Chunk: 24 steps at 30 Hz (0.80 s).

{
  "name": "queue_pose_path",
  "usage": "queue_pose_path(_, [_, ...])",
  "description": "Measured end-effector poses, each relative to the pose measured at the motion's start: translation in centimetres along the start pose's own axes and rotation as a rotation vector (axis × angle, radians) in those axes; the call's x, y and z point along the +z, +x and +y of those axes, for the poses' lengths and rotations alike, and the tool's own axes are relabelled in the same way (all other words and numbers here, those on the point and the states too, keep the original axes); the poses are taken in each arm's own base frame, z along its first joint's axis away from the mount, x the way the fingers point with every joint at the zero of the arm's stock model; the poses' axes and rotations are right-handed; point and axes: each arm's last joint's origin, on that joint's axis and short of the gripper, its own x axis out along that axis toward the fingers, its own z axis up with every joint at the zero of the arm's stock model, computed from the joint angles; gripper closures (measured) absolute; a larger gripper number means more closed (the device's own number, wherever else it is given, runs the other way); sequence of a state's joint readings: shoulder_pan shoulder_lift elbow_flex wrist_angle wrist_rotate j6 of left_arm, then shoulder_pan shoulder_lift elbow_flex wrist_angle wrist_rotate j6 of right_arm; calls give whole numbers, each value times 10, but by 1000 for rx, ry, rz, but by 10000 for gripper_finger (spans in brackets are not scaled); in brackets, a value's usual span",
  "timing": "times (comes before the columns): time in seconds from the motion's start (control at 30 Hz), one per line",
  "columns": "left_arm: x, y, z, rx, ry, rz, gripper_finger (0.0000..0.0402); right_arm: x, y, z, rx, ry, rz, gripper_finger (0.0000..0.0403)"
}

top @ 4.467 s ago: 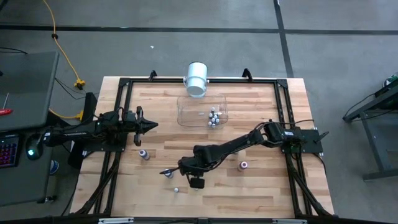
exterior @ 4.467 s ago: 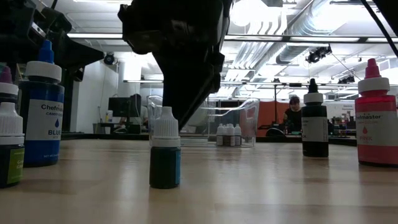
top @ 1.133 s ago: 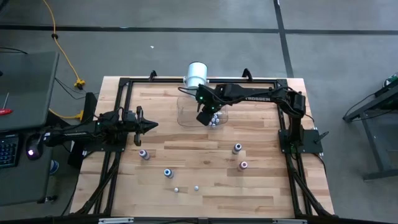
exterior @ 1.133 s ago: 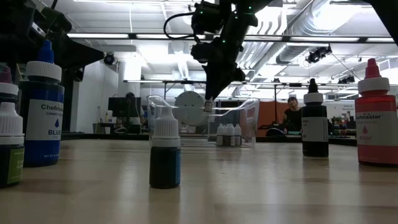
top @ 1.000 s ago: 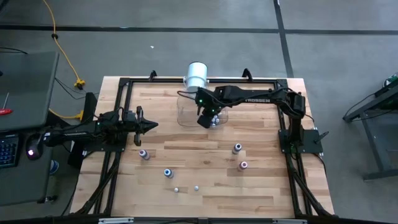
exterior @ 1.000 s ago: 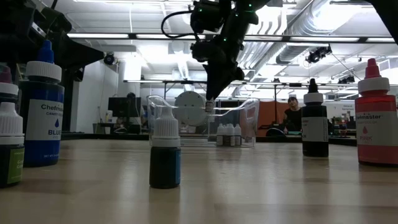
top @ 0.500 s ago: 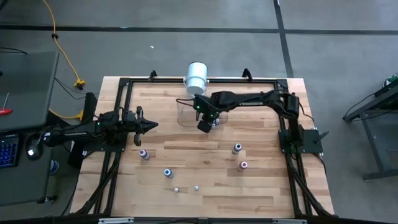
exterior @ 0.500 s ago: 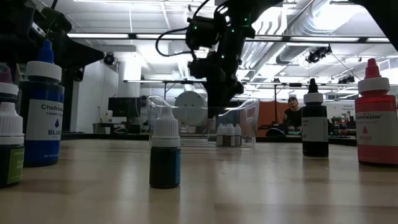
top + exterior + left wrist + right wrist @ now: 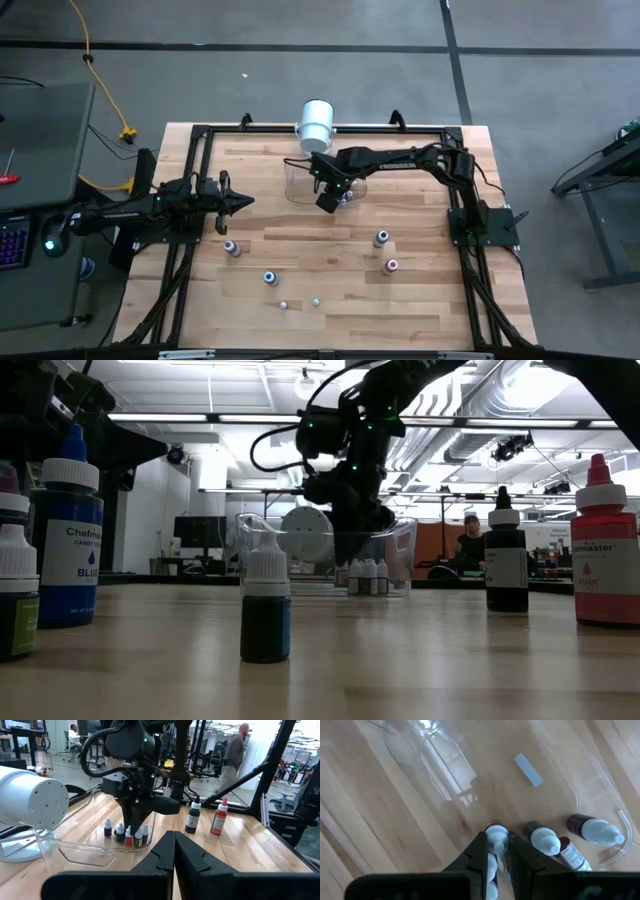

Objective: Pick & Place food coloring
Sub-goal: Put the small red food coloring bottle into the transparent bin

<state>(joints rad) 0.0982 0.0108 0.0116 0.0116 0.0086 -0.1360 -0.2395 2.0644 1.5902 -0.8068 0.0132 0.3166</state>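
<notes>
Clear plastic tub (image 9: 325, 178) holds the right pincer (image 9: 496, 851), lowered inside and clamped on a small food coloring bottle (image 9: 496, 836), seemingly to stand it beside those already there. Left pincer (image 9: 244, 201) waits clenched over the table (image 9: 420, 300).

Lower body of white-capped food coloring bottle (image 9: 495, 832) hidden between right gripper (image 9: 496, 851) fingers; bottle labels in clear tub (image 9: 300, 190) too small to read.
</notes>
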Motion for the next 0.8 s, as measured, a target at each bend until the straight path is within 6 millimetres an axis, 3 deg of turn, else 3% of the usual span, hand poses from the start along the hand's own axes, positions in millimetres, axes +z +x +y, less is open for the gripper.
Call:
queue_pose_path(0.57, [0,0,0,0,0,0,401,2,0,-9,-13,37,10,361])
queue_pose_path(0.8, [0,0,0,0,0,0,401,1,0,-10,-8,19,20,322])
